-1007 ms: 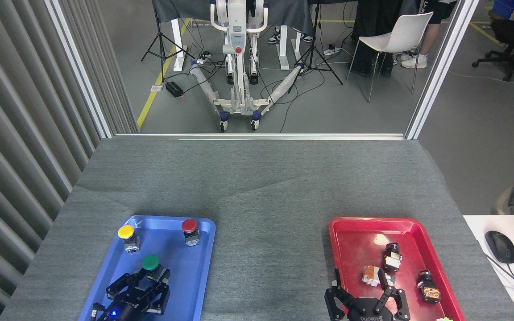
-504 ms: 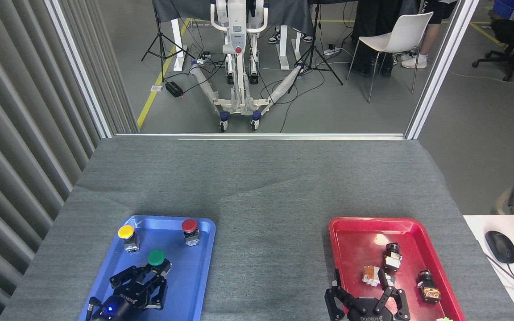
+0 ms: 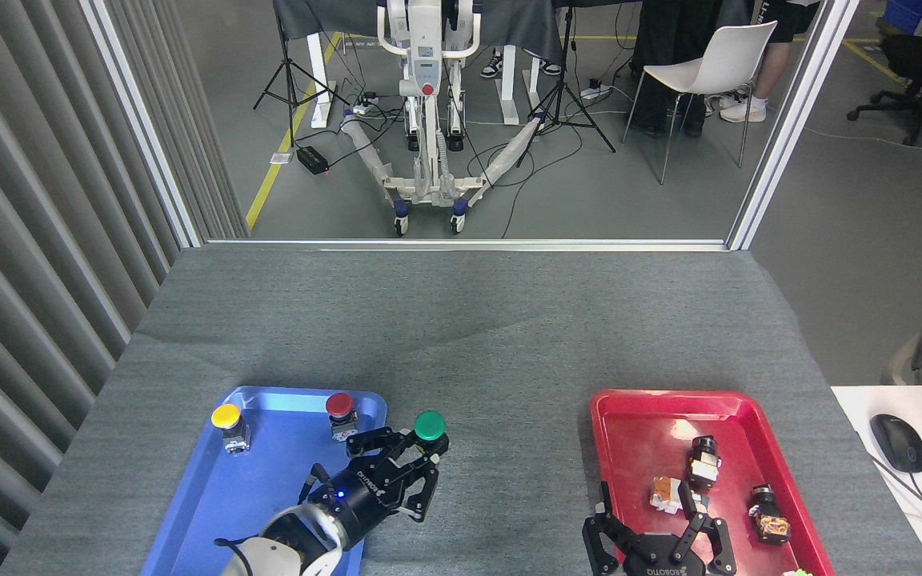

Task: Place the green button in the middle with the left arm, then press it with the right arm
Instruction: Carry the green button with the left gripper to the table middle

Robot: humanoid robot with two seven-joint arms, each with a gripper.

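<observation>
The green button (image 3: pixel 430 426), a round dark-green cap on a short dark body, is held in the fingers of my left gripper (image 3: pixel 411 454), which is shut on it. It hangs just past the right rim of the blue tray (image 3: pixel 269 480), over the grey cloth, to the left of the bare middle (image 3: pixel 493 448). My right gripper (image 3: pixel 653 540) rests at the near left corner of the red tray (image 3: pixel 645 408), fingers spread open and holding nothing.
A yellow button (image 3: pixel 226 418) and a red button (image 3: pixel 339 406) stand at the far end of the blue tray. The red tray holds small dark and orange parts (image 3: pixel 701 464). A mouse (image 3: pixel 897 442) lies on a white desk at the right.
My left gripper has swung up and to the right out of the blue tray, carrying the green button from the tray's middle to beyond its right rim. The right arm has not moved.
</observation>
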